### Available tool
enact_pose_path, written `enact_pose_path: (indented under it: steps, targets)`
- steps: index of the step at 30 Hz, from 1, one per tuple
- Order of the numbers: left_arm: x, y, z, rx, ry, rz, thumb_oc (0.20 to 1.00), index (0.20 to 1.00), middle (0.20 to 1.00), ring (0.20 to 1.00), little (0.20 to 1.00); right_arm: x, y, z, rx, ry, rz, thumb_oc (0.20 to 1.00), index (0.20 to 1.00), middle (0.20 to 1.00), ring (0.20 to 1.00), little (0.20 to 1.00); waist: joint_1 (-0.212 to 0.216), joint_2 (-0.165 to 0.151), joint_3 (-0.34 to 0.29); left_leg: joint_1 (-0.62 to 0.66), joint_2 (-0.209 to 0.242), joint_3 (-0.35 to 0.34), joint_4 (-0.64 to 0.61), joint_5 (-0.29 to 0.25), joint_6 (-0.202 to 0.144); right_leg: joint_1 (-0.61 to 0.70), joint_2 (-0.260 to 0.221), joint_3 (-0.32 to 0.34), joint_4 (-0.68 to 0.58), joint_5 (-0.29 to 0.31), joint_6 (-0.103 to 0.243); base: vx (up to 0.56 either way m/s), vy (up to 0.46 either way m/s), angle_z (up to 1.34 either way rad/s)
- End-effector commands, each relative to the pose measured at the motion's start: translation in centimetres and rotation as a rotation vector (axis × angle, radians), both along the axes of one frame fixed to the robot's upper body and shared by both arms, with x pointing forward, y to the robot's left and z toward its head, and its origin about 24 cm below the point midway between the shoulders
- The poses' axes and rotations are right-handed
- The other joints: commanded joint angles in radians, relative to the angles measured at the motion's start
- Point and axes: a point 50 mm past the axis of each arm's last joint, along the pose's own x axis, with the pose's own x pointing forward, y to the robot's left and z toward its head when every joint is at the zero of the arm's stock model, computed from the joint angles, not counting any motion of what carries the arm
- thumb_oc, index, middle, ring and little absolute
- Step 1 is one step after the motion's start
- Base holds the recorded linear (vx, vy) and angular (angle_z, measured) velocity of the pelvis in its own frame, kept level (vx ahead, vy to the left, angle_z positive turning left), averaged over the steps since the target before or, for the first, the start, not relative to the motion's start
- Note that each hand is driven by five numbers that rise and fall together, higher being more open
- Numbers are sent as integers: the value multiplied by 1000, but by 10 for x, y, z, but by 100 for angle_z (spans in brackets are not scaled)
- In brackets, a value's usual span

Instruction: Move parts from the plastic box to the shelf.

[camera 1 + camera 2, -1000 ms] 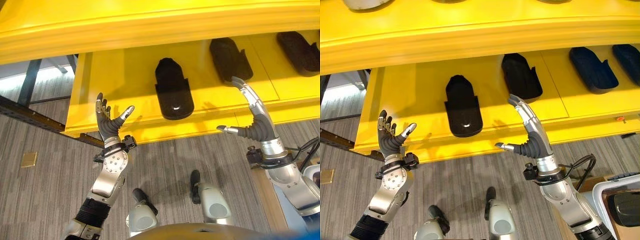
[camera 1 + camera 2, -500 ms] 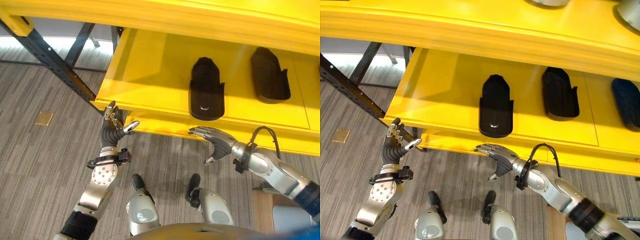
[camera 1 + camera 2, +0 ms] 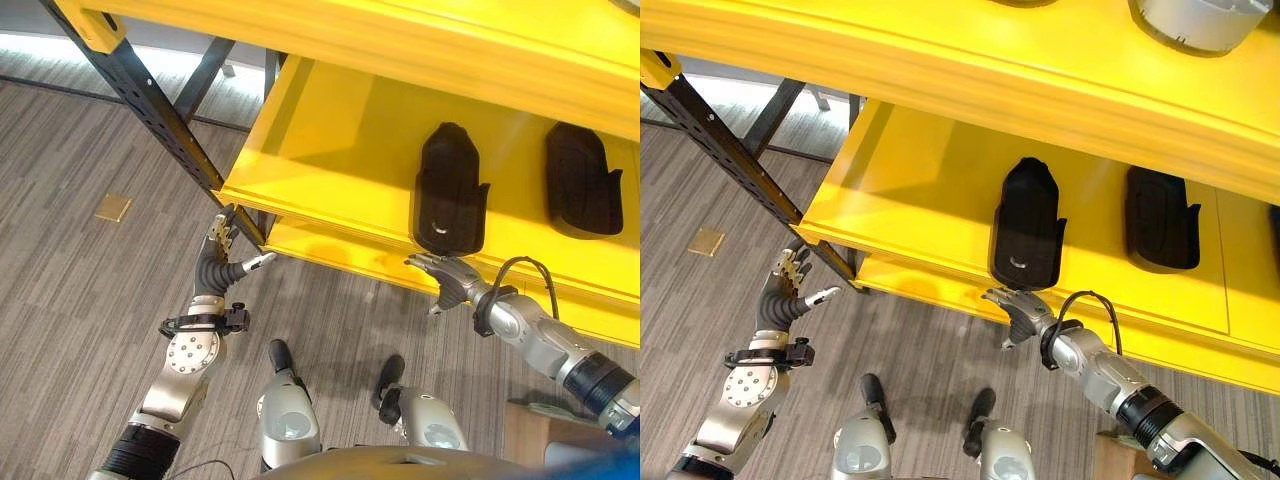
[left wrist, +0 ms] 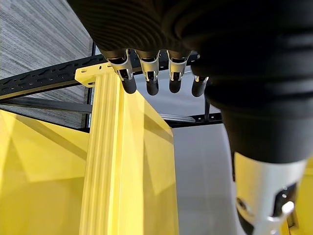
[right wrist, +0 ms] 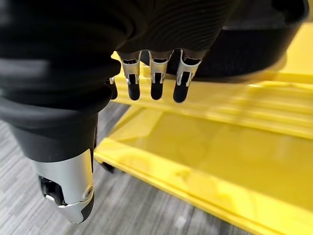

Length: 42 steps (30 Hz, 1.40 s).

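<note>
Yellow shelf carries two black parts, flat and side by side so they stay put. My right robot hand hangs loose and empty just below the shelf's front edge. My left robot hand waits spread near the shelf's corner.

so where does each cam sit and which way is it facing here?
Left eye: head, looking down at yellow shelf, black part; both arms enter.
Right eye: same scene, slightly offset; shares part, left hand, right hand.
Left wrist: along straight fingers at the shelf's edge.
Right wrist: along fingers toward the part above the shelf lip.
</note>
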Motion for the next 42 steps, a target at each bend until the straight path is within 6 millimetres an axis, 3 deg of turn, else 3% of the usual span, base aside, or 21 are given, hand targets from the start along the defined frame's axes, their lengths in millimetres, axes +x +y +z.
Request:
enact_pose_path:
  steps: [1, 9, 11, 16, 20, 36, 42]
  targets:
    - [4, 1, 22, 62, -98, -39, 1000, 1000, 1000, 1000, 1000, 18, 3, 29, -19, -117, -5, 1000, 1000, 1000, 1000, 1000, -14, -36, 11, 50, 92, 38, 159, -57, -108, 57, -41, -9, -106, -4, 80, 78, -11, 5]
    - [4, 2, 17, 72, -52, -55, 1000, 1000, 1000, 1000, 1000, 22, -13, 29, -76, -103, -41, 1000, 1000, 1000, 1000, 1000, -19, -35, 1, 73, 93, 47, 155, -57, -108, 61, -46, -10, -94, -1, 80, 42, -1, 4]
    - [5, 2, 17, 75, -43, -62, 1000, 1000, 1000, 1000, 1000, 26, -15, 35, -99, -117, -33, 1000, 1000, 1000, 1000, 1000, -19, -35, 0, 77, 91, 47, 155, -60, -106, 61, -46, -9, -90, -2, 80, 43, -9, 1]
    - [6, 3, 18, 84, -34, -80, 1000, 1000, 1000, 1000, 1000, 39, -15, 73, -125, -193, 5, 1000, 1000, 1000, 1000, 1000, -18, -42, 0, 84, 87, 45, 155, -66, -105, 56, -46, -8, -81, -1, 79, 0, 0, 0]
    - [5, 2, 15, 81, -18, -84, 1000, 1000, 1000, 1000, 1000, 41, -16, 86, -135, -192, 17, 1000, 1000, 1000, 1000, 1000, -18, -46, -7, 92, 80, 46, 151, -78, -99, 56, -48, -7, -74, -2, 80, 30, 3, 1]
    - [3, 2, 9, 71, 20, -103, 1000, 1000, 1000, 1000, 1000, 53, -29, 107, -214, -64, -33, 1000, 1000, 1000, 1000, 1000, -6, -49, -26, 110, 71, 48, 147, -87, -93, 65, -53, -17, -57, -9, 75, 10, 3, 0]
    - [3, 2, 8, 66, 29, -93, 1000, 1000, 1000, 1000, 1000, 48, -29, 96, -246, 26, -11, 1000, 1000, 1000, 1000, 1000, -10, -49, -26, 112, 67, 50, 141, -92, -87, 63, -58, -18, -47, -12, 74, 3, 4, -1]
